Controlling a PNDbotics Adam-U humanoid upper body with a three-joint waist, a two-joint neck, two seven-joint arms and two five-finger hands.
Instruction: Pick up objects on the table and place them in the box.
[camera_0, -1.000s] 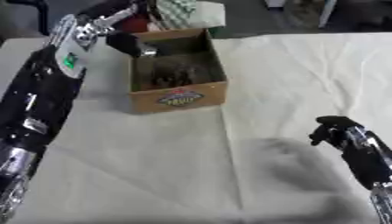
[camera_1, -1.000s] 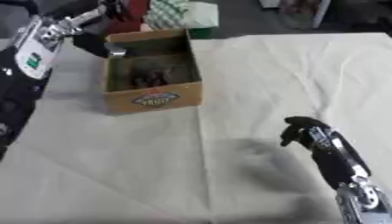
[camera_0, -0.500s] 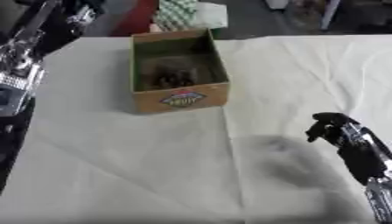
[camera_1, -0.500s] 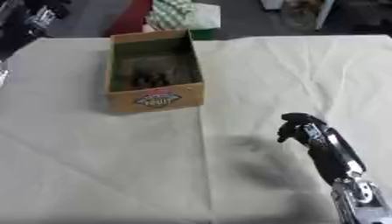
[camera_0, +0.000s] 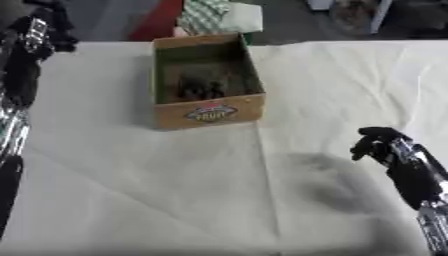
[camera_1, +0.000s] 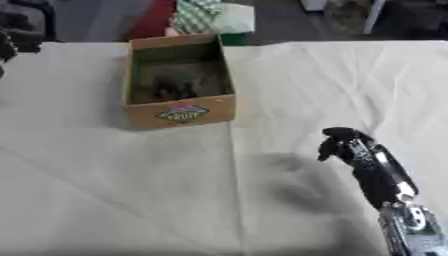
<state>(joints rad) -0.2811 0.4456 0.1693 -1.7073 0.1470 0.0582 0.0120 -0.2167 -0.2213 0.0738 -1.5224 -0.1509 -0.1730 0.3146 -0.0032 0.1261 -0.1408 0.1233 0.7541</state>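
Box (camera_0: 208, 113) holds dark bits; R hand (camera_1: 343, 143) fingers curled.

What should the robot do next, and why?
Probably pause and look around for more to pick up. The box already holds dark things, no loose object shows on the white cloth, the right hand hovers curled and holding nothing, and the left arm is off at the edge.

The right hand (camera_1: 339, 141) hangs above the table at the lower right, fingers curled in with nothing in them, its black and silver forearm running down to the corner. The left arm (camera_0: 19, 75) stretches up along the left edge, and the left hand (camera_0: 48, 27) is a dark shape near the top corner.
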